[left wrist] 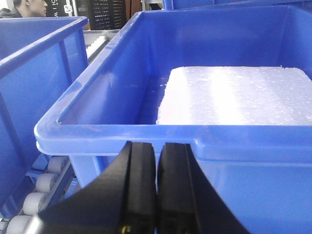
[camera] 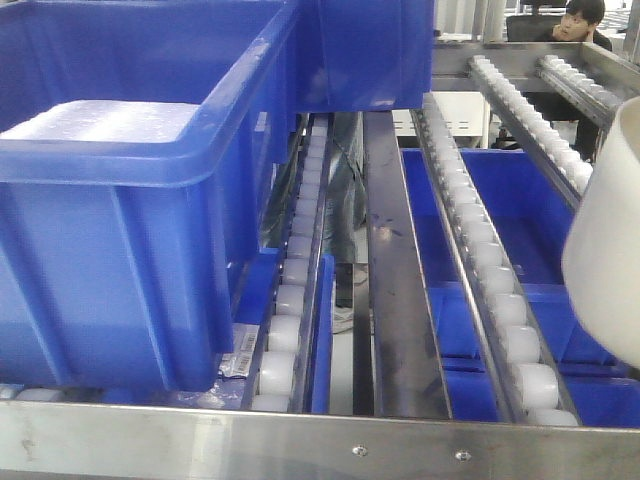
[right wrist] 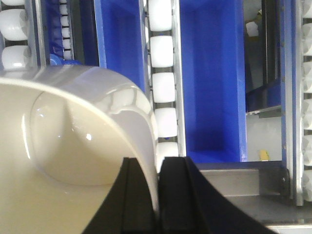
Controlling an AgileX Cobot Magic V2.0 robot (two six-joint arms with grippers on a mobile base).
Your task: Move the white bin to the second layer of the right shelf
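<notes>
Here the white bin hangs at the right edge of the front view, above the roller tracks of the steel rack, and touches none of them. The right gripper has its fingers closed on the bin's wall, one inside, one outside. The left gripper, fingers pressed together and holding nothing, sits just before a blue crate holding a white foam slab.

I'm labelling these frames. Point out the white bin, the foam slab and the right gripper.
white bin (camera: pixel 610 250), front view, outer wall.
foam slab (left wrist: pixel 239 95), left wrist view, top face.
right gripper (right wrist: pixel 157 195), right wrist view, between the fingertips.
</notes>
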